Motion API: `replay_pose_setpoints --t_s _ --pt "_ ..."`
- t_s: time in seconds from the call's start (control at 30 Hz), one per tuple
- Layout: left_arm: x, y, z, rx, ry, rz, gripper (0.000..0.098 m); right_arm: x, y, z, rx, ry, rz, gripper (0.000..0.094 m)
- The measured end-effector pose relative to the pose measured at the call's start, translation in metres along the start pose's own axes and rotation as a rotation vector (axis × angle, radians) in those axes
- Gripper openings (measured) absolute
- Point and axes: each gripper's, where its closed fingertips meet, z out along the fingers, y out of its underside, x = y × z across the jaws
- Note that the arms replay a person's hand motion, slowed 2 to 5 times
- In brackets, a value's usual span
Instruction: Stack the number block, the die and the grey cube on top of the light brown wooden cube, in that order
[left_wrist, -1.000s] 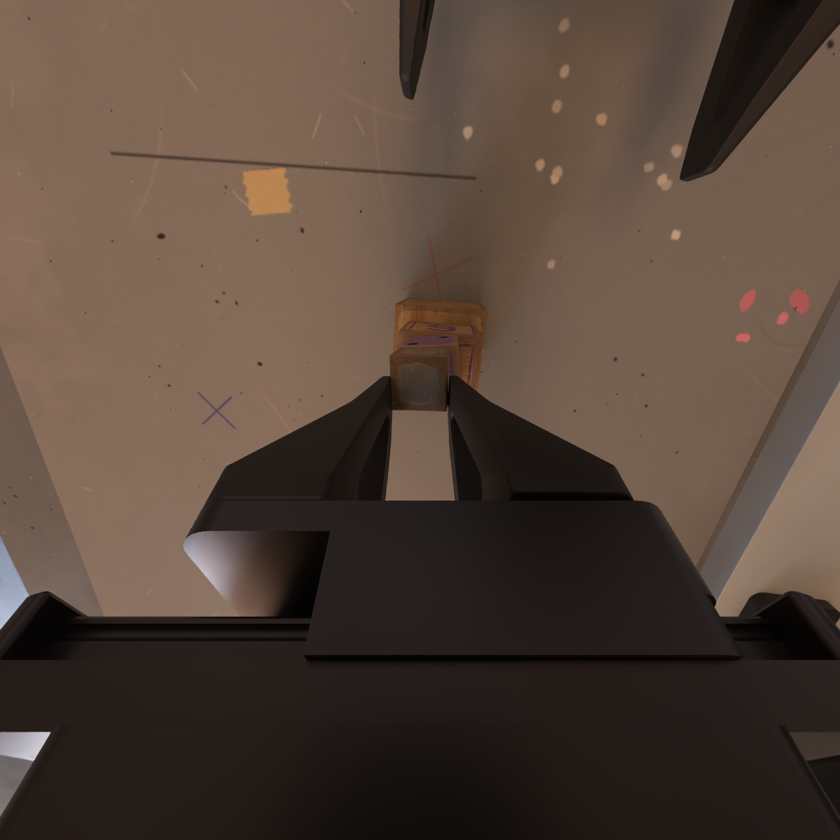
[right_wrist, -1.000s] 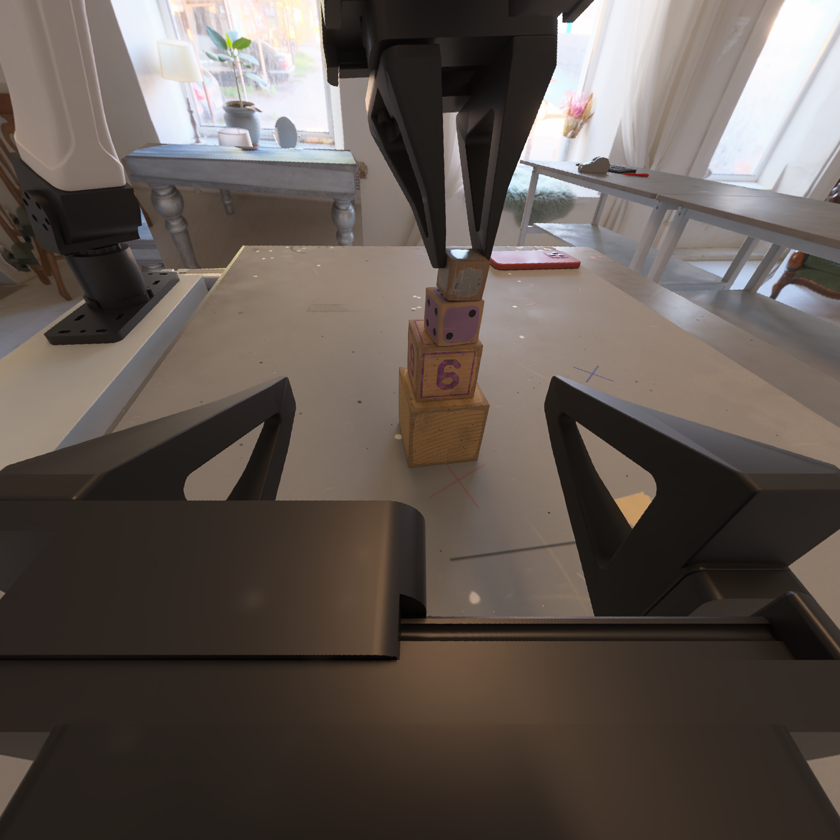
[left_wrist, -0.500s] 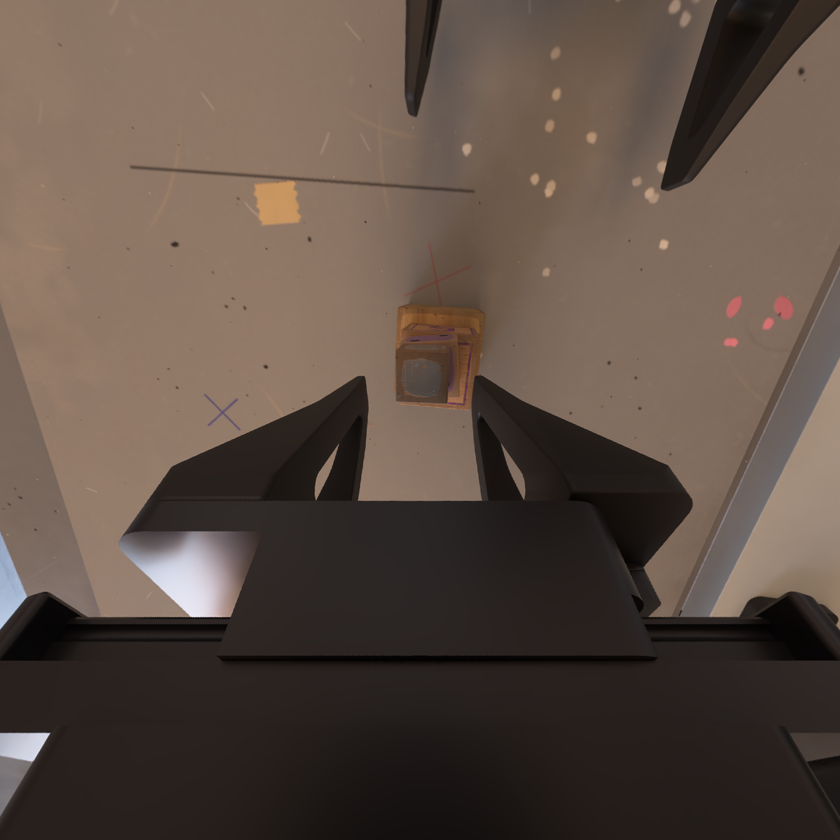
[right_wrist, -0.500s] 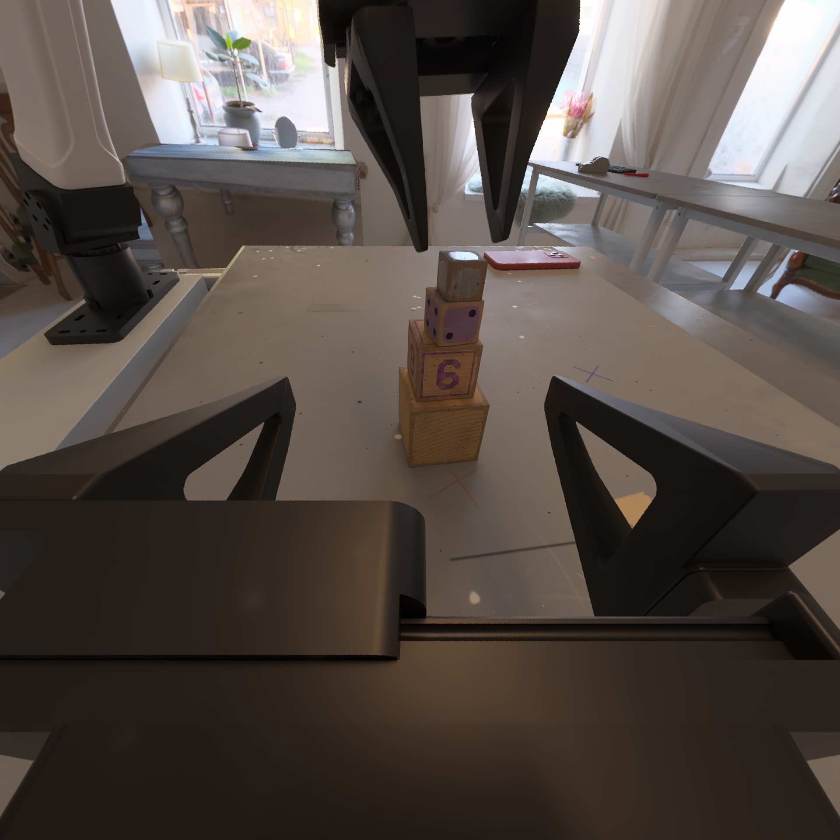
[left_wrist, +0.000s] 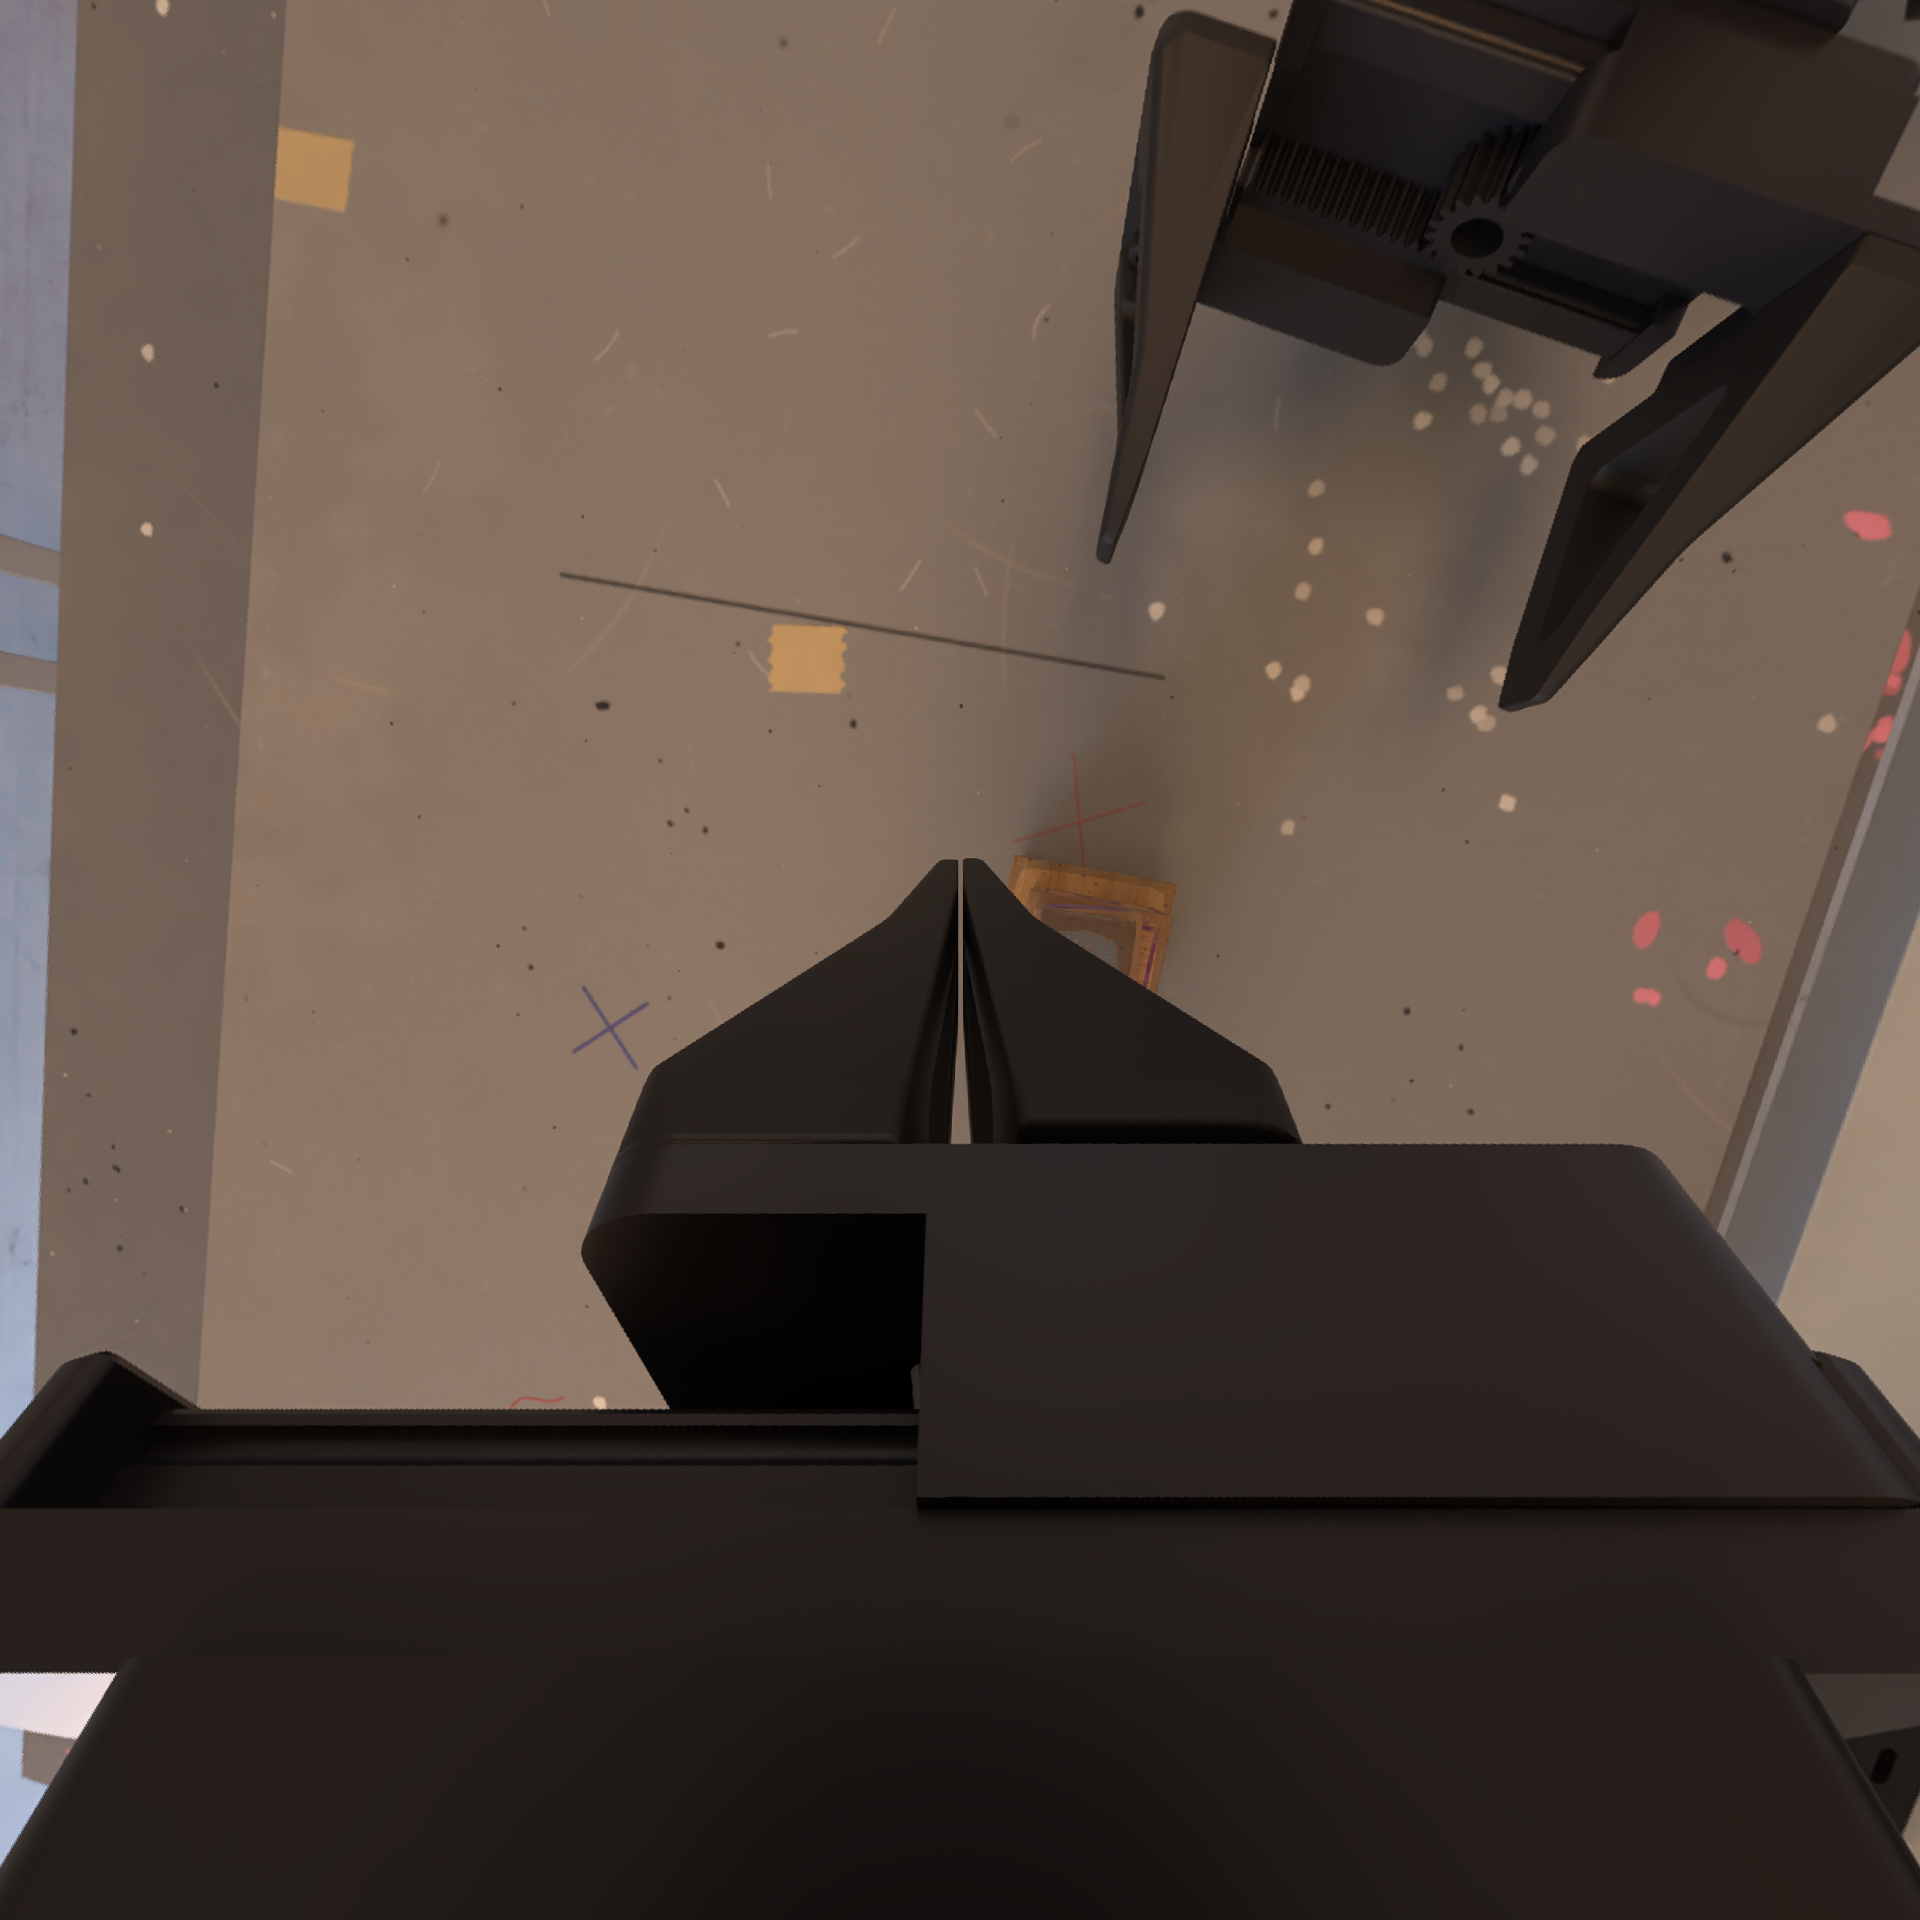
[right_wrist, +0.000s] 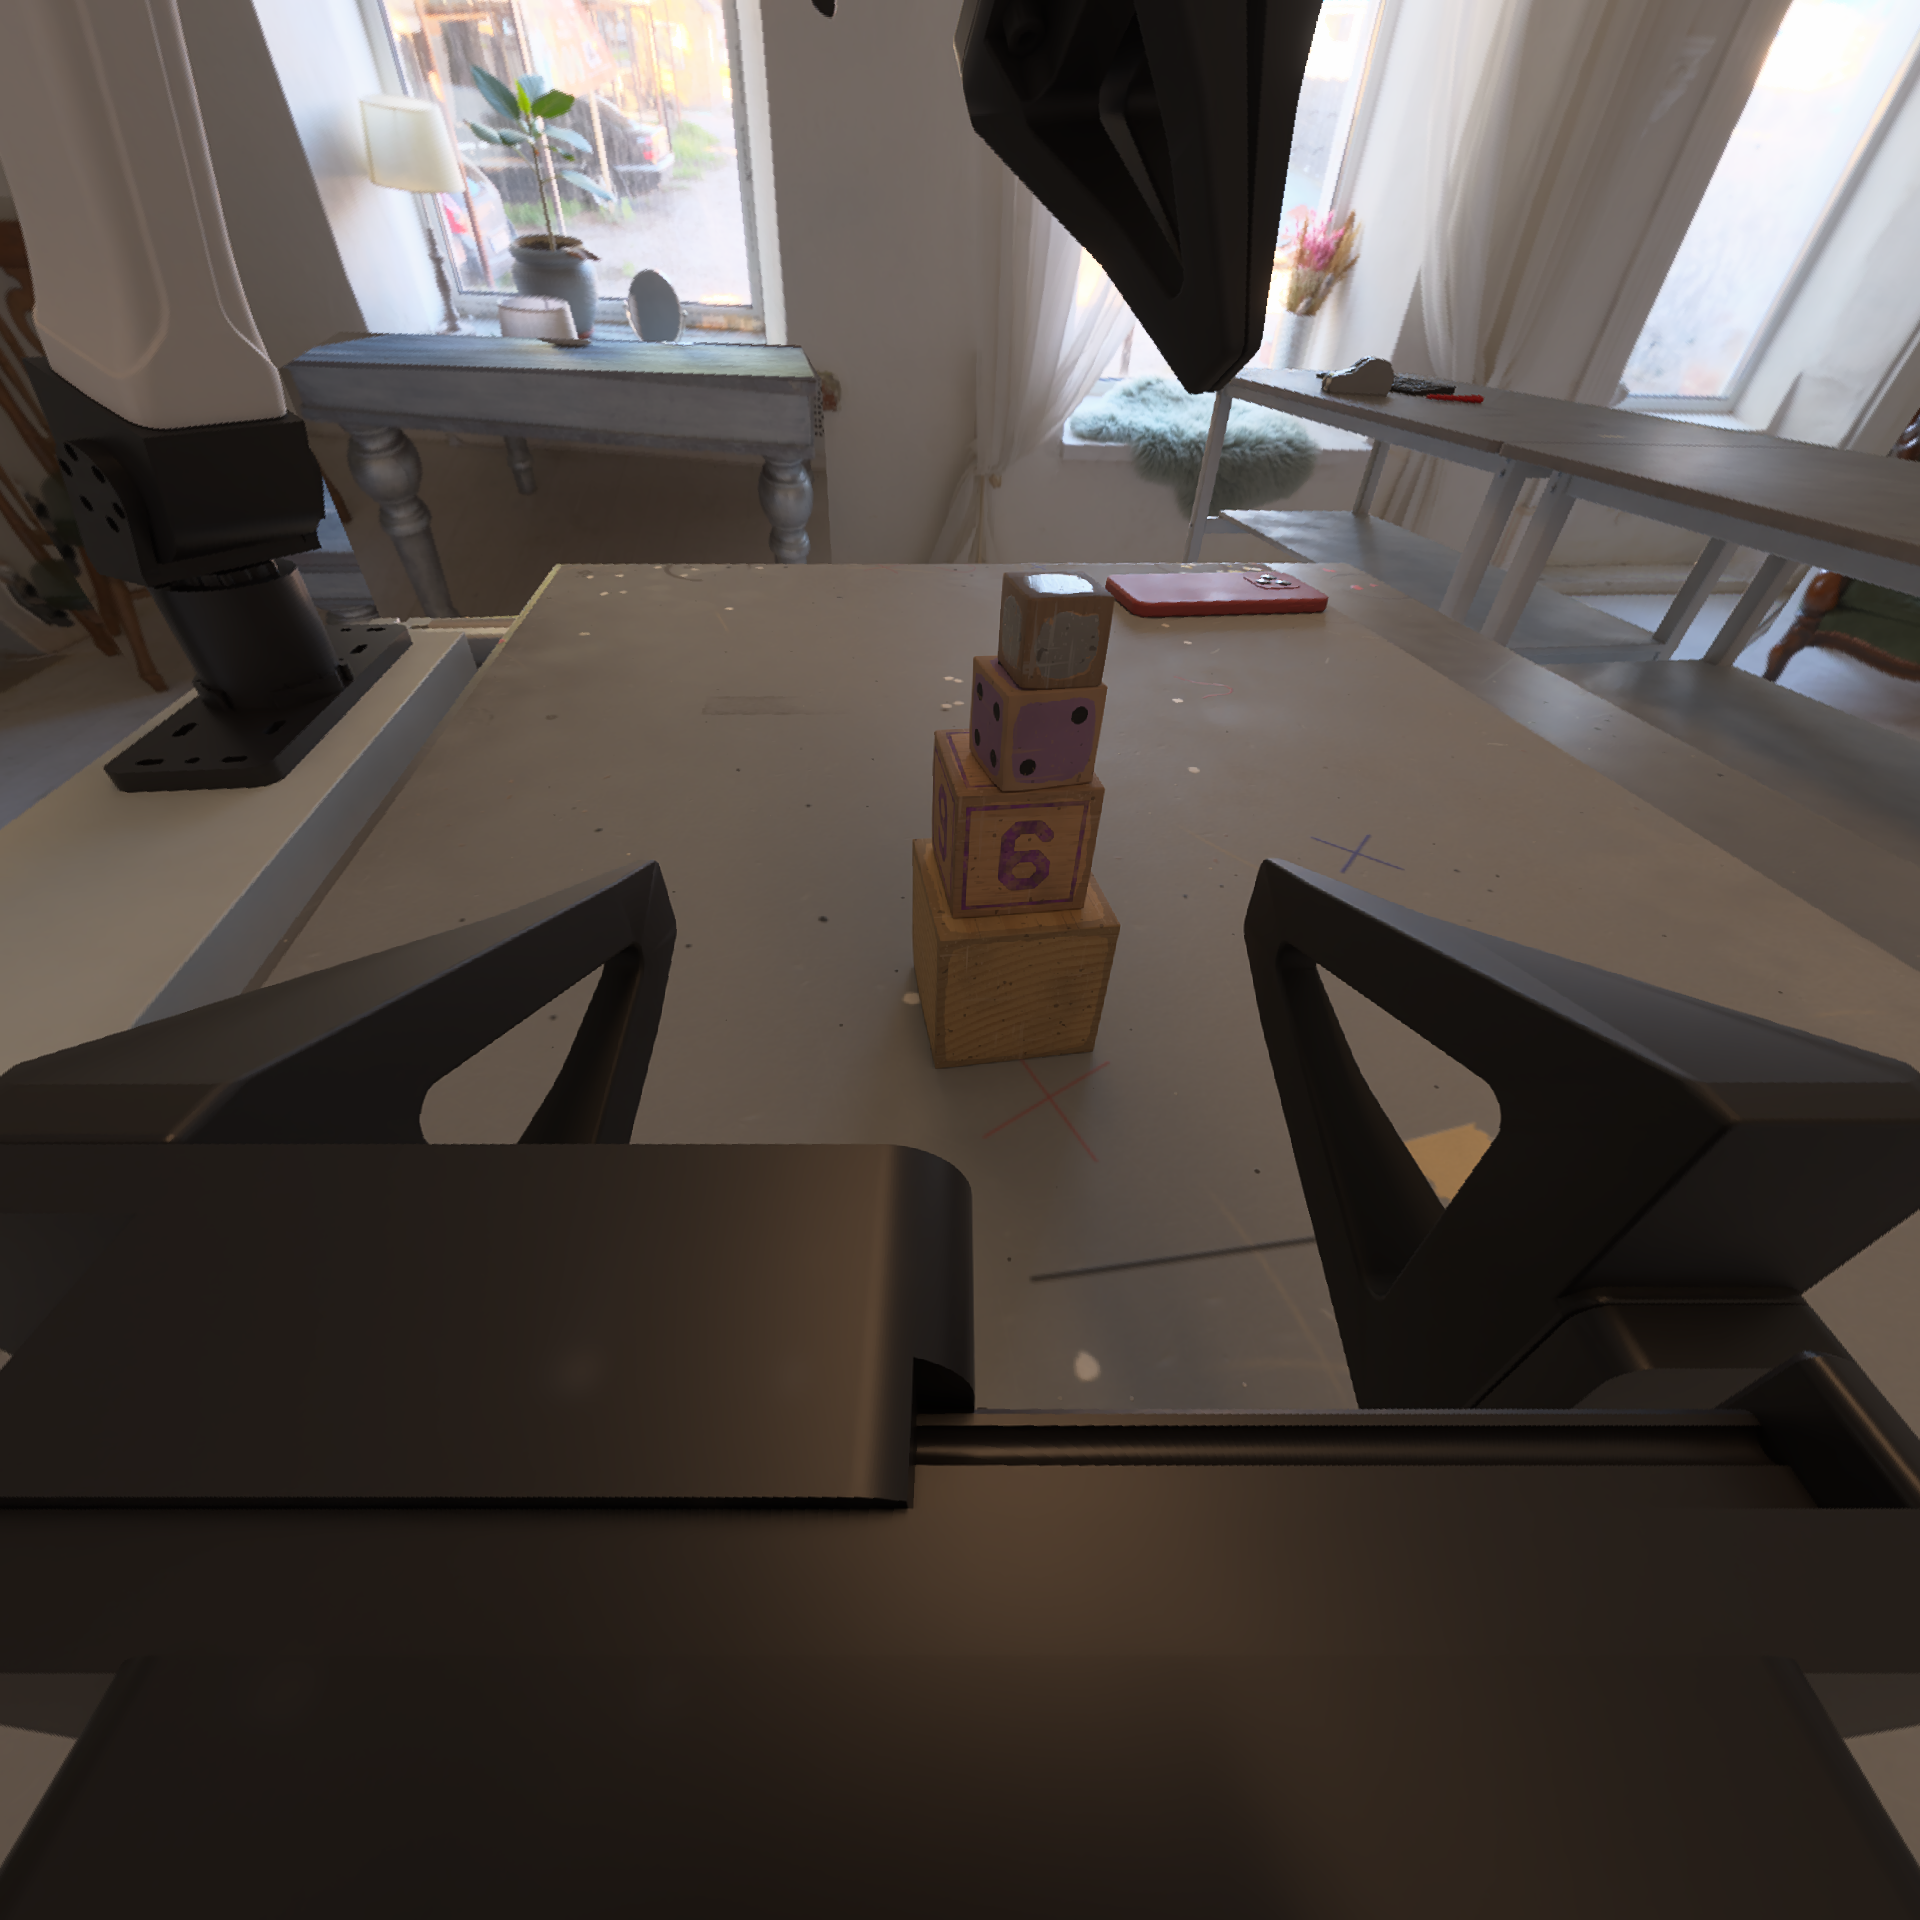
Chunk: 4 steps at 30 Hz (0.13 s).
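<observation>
On the worktop (right_wrist: 727, 790) a four-piece tower stands complete: the light brown wooden cube (right_wrist: 1016, 987) at the base, the number block (right_wrist: 1023, 852) on it, the die (right_wrist: 1039, 738) above that, and the grey cube (right_wrist: 1055, 629) on top, each sitting slightly askew on the one below. The left tool (left_wrist: 960, 864) hangs above the tower, clenched on nothing, its tips meeting; from its own view the stack lies just beside the tips toward 3 o'clock. The right tool (right_wrist: 961, 883) is released, fingers spread wide, with the tower at 12 o'clock from it. A red phone (right_wrist: 1216, 595) lies beyond the tower toward 1 o'clock.
</observation>
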Motion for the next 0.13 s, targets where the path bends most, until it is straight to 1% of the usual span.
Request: replay_pose_setpoints --t_s 0.13 --pt "0.0063 -0.0016 0.0011 -0.009 0.018 0.015 0.0008 0.0001 0.0002 0.0000 0.000 0.000 0.002 0.0940"
